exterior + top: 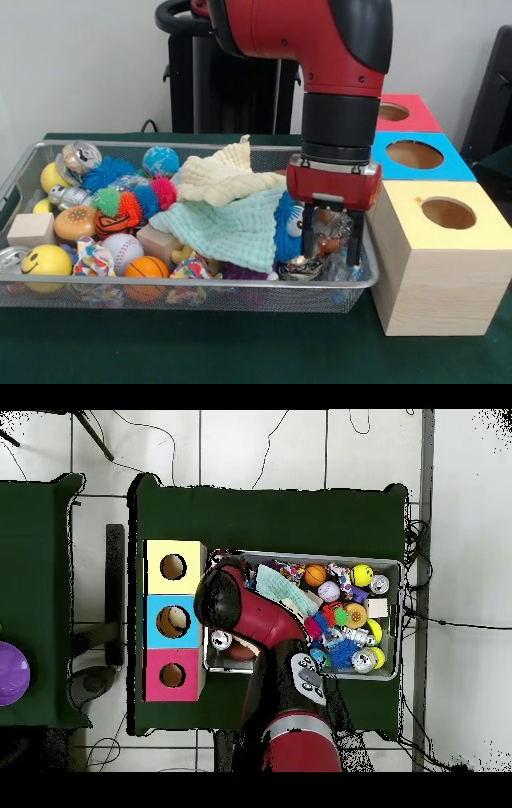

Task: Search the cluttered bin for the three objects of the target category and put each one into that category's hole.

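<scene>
- The pincer (331, 240) hangs inside the bin (240, 286) near its yellow-box end, fingers apart around a crinkly clear wrapper (332, 232).
- A mint cloth (228, 228) lies just beside.

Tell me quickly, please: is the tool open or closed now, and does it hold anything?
Tool: open, its fingers lowered into the bin on either side of a crinkly clear wrapper; not yet closed on it.
</scene>
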